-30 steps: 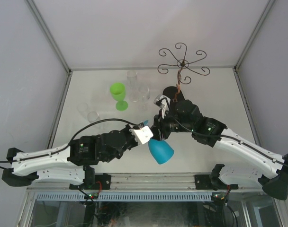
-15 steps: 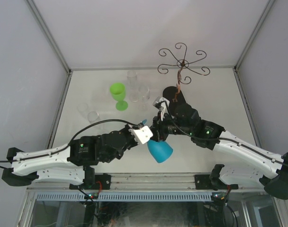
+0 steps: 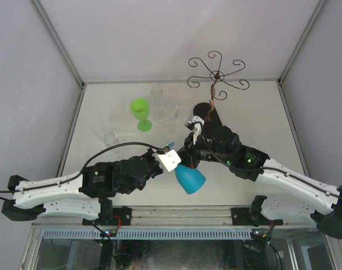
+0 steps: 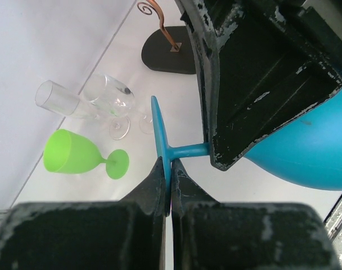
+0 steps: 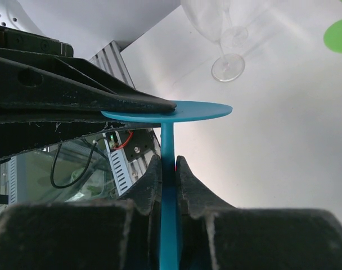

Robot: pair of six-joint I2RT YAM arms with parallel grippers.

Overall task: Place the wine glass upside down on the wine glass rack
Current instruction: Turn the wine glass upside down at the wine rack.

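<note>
Two grippers share one blue wine glass [image 3: 190,180], held in the air nearer the arms than the wine glass rack [image 3: 216,75] and slightly to its left; the glass lies close to sideways, its bowl toward the arm bases and its foot toward the rack. The left gripper [image 4: 166,185] is pinched tight on the rim of the flat blue foot [image 4: 158,132], jaws nearly meeting with only the thin disc between them; the right gripper [image 5: 168,169] is clamped narrow around the stem [image 5: 167,140], just below the foot. The rack stands upright at the far side of the table [image 3: 255,112], its curled arms empty, its black base [image 3: 207,111] just beyond the right arm's wrist. A green glass [image 3: 140,112] stands upright to the left of the rack; a group of clear glasses [image 3: 162,104] sits between that green one and the rack's base; more clear glasses [image 3: 106,134] sit farther left of the rack, well apart from it.
</note>
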